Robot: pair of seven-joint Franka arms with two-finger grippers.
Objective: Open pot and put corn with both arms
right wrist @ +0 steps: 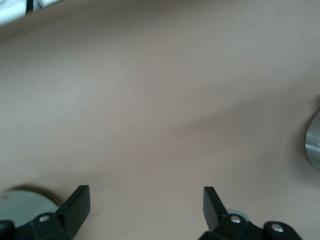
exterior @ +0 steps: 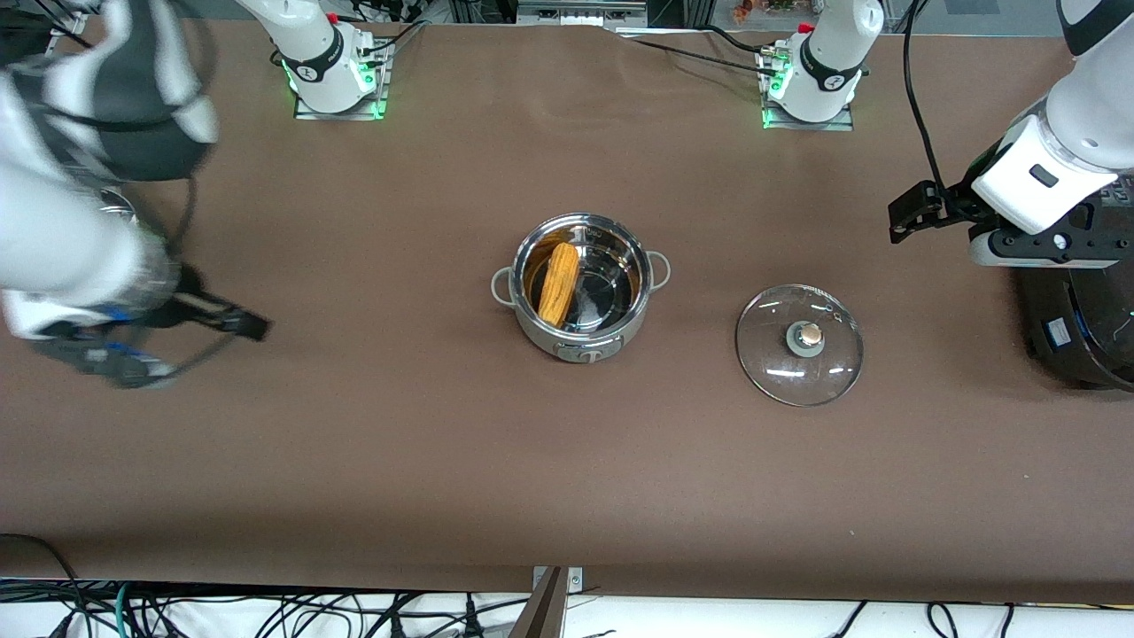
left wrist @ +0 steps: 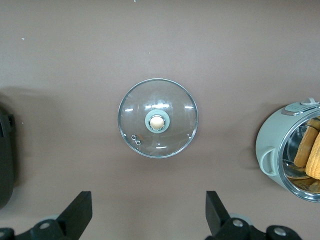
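The pot (exterior: 580, 285) is sitting uncovered mid-table with the corn (exterior: 558, 283) lying inside it, and its glass lid (exterior: 799, 345) is resting flat on the table beside it, toward my left arm's end. I am holding my left gripper (left wrist: 147, 212) spread and empty above the table near the black cooker (exterior: 1085, 310), and my right gripper (right wrist: 145, 210) spread and empty over bare table at the right arm's end.

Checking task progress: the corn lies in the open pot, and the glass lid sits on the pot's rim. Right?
Not quite. The corn does lie in the open pot, but the front view shows the glass lid flat on the table beside it.
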